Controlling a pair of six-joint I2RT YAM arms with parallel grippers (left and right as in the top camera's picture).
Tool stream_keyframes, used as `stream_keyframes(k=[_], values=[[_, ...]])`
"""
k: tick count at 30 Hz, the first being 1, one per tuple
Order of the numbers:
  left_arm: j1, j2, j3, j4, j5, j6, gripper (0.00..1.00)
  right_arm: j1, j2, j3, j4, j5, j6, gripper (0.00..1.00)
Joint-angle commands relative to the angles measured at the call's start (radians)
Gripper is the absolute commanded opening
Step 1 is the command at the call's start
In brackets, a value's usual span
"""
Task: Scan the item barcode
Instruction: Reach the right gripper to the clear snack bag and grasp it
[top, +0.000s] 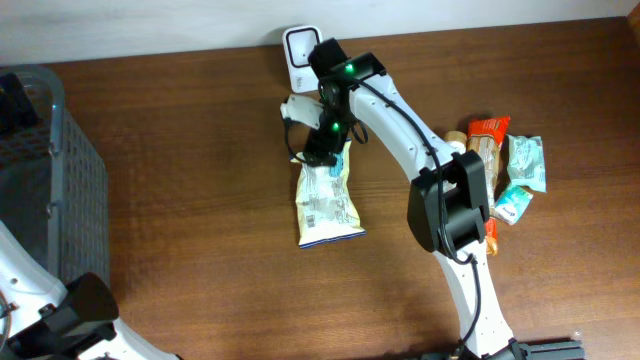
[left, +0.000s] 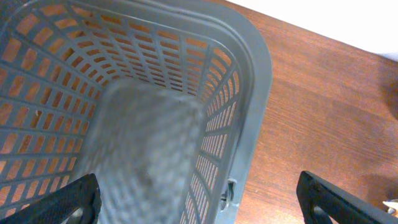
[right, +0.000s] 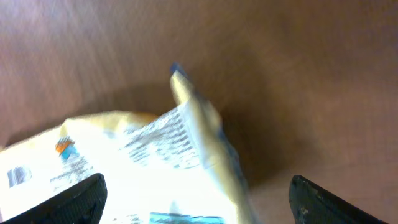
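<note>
The right arm (top: 400, 122) reaches far across the worktop (top: 200, 200), wrist bent down over the top end of the snack bag (top: 328, 205), which lies flat near the scanner (top: 300, 48); right fingers (right: 74, 199) spread, released. Left fingers (left: 68, 202) hang wide apart over the basket (left: 249, 93)

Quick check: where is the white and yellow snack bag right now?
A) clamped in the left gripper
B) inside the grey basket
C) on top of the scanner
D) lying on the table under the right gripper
D: the snack bag lies on the table, with the right gripper above its top end, fingers spread wide and not pinching it.
</note>
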Motion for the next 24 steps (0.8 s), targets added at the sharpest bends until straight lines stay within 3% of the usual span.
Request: stream_keyframes(k=[1,4,6,8,9,12,14,15,16,17,19,24], values=[[0.002,0.001,0.006,0.001,0.011,0.015,0.99,-0.015,0.016,-0.070,-0.008,-0.056,-0.041,0.93],[0.002,0.001,0.006,0.001,0.011,0.015,0.99,-0.016,0.016,-0.140,-0.029,-0.040,-0.039,0.88],[0.002,0.001,0.006,0.001,0.011,0.015,0.99,-0.028,0.016,-0.139,-0.077,0.018,0.025,0.51],[0.002,0.001,0.006,0.001,0.011,0.015,0.99,-0.081,0.016,-0.139,-0.128,0.016,0.303,0.24],[0.002,0.001,0.006,0.001,0.011,0.015,0.99,-0.103,0.016,-0.139,-0.142,-0.002,0.374,0.14],[0.002,0.001,0.006,0.001,0.011,0.015,0.99,-0.197,0.016,-0.139,-0.172,-0.260,0.712,0.05],[0.002,0.001,0.006,0.001,0.011,0.015,0.99,-0.204,0.016,-0.140,-0.136,-0.280,0.811,0.09],[0.002,0.001,0.006,0.001,0.011,0.015,0.99,-0.193,0.016,-0.143,-0.139,-0.280,0.811,0.22],[0.002,0.001,0.006,0.001,0.011,0.015,0.99,-0.174,0.016,-0.144,-0.134,-0.270,0.800,0.47],[0.002,0.001,0.006,0.001,0.011,0.015,0.99,-0.159,0.016,-0.144,-0.116,-0.269,0.776,0.55],[0.002,0.001,0.006,0.001,0.011,0.015,0.99,-0.118,0.016,-0.185,-0.021,-0.269,0.772,0.59],[0.002,0.001,0.006,0.001,0.011,0.015,0.99,-0.010,0.016,-0.412,0.219,-0.269,0.773,0.56]])
